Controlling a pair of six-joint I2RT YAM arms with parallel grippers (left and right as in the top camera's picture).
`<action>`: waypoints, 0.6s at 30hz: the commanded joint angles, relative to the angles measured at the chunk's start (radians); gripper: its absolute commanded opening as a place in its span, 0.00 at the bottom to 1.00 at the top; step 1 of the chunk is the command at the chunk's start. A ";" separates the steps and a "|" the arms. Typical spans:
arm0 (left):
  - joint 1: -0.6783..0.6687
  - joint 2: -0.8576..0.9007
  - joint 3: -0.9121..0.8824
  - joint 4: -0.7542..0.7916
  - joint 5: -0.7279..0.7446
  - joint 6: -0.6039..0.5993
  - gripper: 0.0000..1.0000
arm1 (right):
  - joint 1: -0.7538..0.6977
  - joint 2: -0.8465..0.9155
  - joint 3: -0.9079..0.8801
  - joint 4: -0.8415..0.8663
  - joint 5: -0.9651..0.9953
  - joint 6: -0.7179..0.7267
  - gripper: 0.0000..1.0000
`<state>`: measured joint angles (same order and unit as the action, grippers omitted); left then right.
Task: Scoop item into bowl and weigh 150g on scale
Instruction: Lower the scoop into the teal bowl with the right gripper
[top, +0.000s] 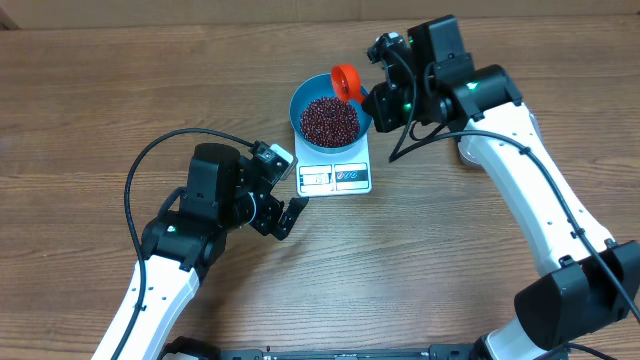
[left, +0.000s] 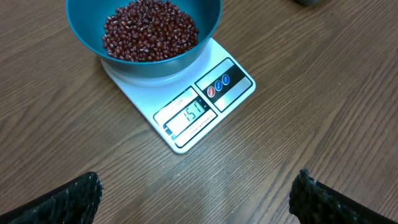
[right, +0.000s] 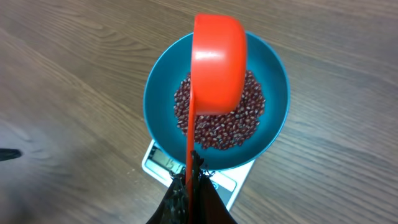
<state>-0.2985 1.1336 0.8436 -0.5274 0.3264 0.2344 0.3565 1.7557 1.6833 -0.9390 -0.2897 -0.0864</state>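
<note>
Bright blue round deep bowl (top: 296, 108) sat on the small white square kitchen scale (top: 335, 177). It covered the far part of the platform, and the display edge stuck out toward the left arm. Small dark red-brown beans (top: 328, 120) lay heaped in the bowl's bottom as a loose maroon pile, well below the rim. In the left wrist view the scale's display (left: 189, 113) looked like it read 151, digits small.

Right pincer (top: 378, 100) was clamped tight on the thin handle of an orange plastic scoop (top: 347, 82). The scoop was held in the air over the bowl's far-right rim, not touching the beans. In the right wrist view its cup was tipped with the outer back facing the camera, directly above the beans. Could not tell whether anything was in the cup.

Left pincer (top: 280, 217) was spread wide and held nothing. It hovered over the brown wooden table (top: 120, 90) near the scale's display corner, apart from it. Its dark fingers (left: 68, 199) showed at the bottom corners of the left wrist view, only table between them.
</note>
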 joint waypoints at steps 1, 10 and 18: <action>0.005 0.005 -0.004 0.001 0.007 -0.014 1.00 | 0.018 0.013 0.033 0.015 0.085 0.012 0.04; 0.005 0.005 -0.004 0.001 0.007 -0.014 1.00 | 0.023 0.114 0.033 0.061 0.088 0.012 0.04; 0.005 0.005 -0.004 0.001 0.007 -0.014 1.00 | 0.024 0.180 0.032 0.073 0.091 0.011 0.04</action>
<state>-0.2985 1.1336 0.8436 -0.5274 0.3264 0.2344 0.3748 1.9129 1.6833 -0.8745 -0.2062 -0.0788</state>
